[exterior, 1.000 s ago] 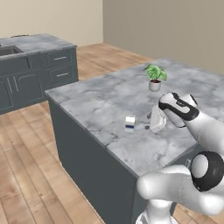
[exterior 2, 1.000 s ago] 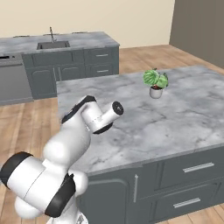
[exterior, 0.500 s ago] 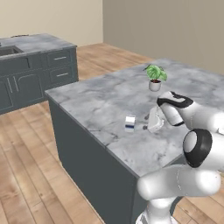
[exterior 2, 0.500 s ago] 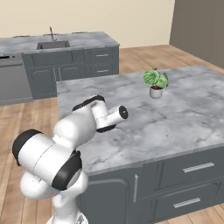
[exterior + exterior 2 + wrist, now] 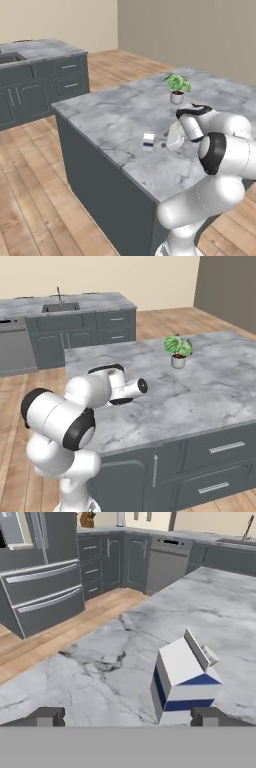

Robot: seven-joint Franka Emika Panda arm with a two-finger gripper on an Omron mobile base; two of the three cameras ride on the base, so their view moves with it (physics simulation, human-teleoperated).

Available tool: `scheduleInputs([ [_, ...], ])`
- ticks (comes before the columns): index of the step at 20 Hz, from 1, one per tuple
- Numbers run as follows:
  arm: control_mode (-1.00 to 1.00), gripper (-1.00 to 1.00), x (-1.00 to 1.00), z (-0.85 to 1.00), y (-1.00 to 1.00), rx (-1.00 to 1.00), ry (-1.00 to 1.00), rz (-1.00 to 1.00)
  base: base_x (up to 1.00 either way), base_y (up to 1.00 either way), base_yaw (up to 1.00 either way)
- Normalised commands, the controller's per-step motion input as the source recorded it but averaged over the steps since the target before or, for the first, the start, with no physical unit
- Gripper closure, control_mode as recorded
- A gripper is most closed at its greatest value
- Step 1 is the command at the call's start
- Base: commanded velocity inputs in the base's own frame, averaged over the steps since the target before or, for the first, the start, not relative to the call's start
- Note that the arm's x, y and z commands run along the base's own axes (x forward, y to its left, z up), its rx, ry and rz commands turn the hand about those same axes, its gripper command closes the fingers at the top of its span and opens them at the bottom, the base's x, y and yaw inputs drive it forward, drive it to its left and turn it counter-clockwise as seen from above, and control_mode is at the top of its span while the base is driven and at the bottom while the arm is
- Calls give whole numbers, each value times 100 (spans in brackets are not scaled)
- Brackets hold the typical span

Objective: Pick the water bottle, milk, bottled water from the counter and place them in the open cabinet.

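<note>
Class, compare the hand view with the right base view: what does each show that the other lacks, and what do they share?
Hand view alone: the milk standing upright on the marble, just ahead of the open hand, closer to one of its fingertips. Right base view alone: the potted plant further along the slab, and the arm in front. Both: the counter and a sink beyond it.

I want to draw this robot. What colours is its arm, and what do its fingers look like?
The arm is smooth, rounded and glossy white, with fat black rings at the joints. The gripper ends in two small, dark grey, blocky fingertips. No cables or markings show.
</note>
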Motion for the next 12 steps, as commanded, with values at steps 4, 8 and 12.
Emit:
scheduleInputs([
  [4,-100,-100,23,-9,0,0,-4,-5,0,0,0],
  [8,-100,-100,22,-10,0,0,-3,-3,0,0,0],
  [12,-100,-100,25,-14,0,0,-4,-2,0,0,0],
])
